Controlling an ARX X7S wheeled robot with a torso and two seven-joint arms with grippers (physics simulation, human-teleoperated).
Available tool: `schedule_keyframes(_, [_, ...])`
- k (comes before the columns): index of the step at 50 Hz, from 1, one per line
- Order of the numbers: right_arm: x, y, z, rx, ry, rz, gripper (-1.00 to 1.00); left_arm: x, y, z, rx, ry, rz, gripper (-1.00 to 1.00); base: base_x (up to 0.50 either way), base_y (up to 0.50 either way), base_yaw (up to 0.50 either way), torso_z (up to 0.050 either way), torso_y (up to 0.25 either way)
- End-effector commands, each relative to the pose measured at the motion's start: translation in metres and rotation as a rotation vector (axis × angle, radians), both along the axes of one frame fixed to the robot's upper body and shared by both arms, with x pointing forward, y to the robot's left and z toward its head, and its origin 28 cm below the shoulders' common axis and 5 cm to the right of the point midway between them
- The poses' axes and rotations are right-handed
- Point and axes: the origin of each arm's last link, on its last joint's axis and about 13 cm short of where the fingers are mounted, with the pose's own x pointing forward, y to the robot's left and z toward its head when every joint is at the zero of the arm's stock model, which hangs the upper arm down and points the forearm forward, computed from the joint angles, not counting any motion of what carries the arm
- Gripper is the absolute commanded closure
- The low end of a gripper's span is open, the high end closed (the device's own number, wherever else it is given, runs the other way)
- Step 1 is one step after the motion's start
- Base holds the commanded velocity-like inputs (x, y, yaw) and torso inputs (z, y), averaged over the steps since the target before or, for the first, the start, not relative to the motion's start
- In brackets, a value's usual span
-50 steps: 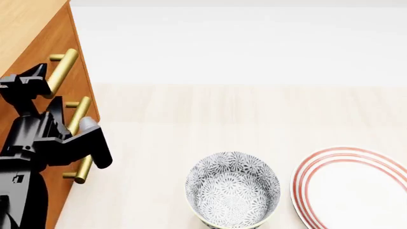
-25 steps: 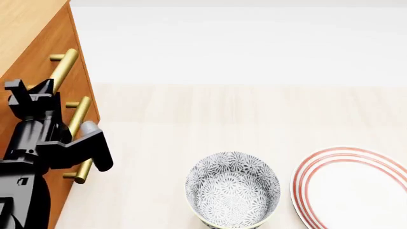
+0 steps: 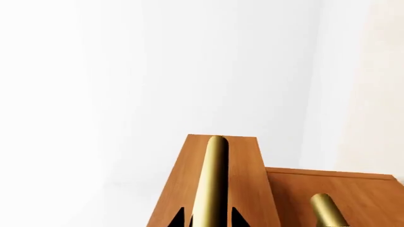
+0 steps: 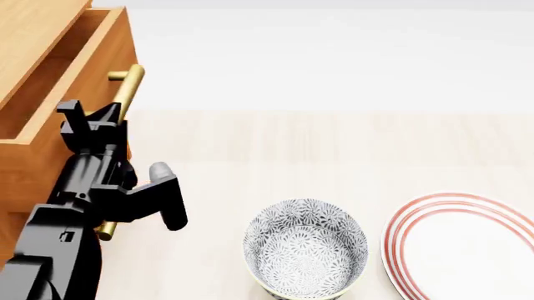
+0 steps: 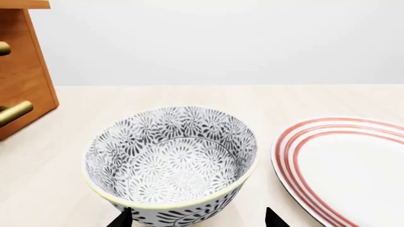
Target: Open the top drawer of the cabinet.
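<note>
At the head view's left stands the orange-brown cabinet [image 4: 29, 28]. Its top drawer [image 4: 79, 72] is pulled out toward the right, showing its hollow inside. My left gripper [image 4: 92, 122] is shut on the drawer's brass bar handle [image 4: 127, 90]. The left wrist view has the handle [image 3: 211, 179] running between the two black fingertips of the left gripper [image 3: 207, 220], in front of the drawer front [image 3: 246, 179]. My right gripper [image 5: 196, 220] is open, low in front of a patterned bowl [image 5: 170, 156], and does not appear in the head view.
A lower drawer's brass handle [image 3: 327, 210] sits beneath the pulled-out drawer, and another handle [image 4: 104, 230] shows under my left arm. The black-and-white patterned bowl [image 4: 304, 247] stands on the pale wooden floor, with a red-ringed white plate [image 4: 463, 244] beside it to the right.
The top drawer has slid out of the cabinet toward the right of the head view. My left gripper moved with it, still on the handle. Bowl and plate are unmoved.
</note>
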Motion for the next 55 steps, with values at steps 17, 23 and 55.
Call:
schedule_keyframes(17, [0.002, 0.001, 0.001, 0.014, -0.013, 0.016, -1.0, -0.003, -0.065, 0.022, 0.037, -0.037, -0.225, 1.0, 0.0, 0.0, 0.0, 0.0, 0.0])
schedule_keyframes(23, [0.002, 0.001, 0.001, 0.013, -0.013, 0.018, -1.0, -0.006, -0.07, 0.023, 0.041, -0.041, -0.246, 1.0, 0.0, 0.0, 0.0, 0.0, 0.0])
schedule_keyframes(55, [0.004, -0.001, 0.001, 0.019, -0.008, 0.007, -1.0, -0.041, -0.103, 0.039, -0.154, -0.055, -0.446, -1.0, 0.0, 0.0, 0.0, 0.0, 0.002])
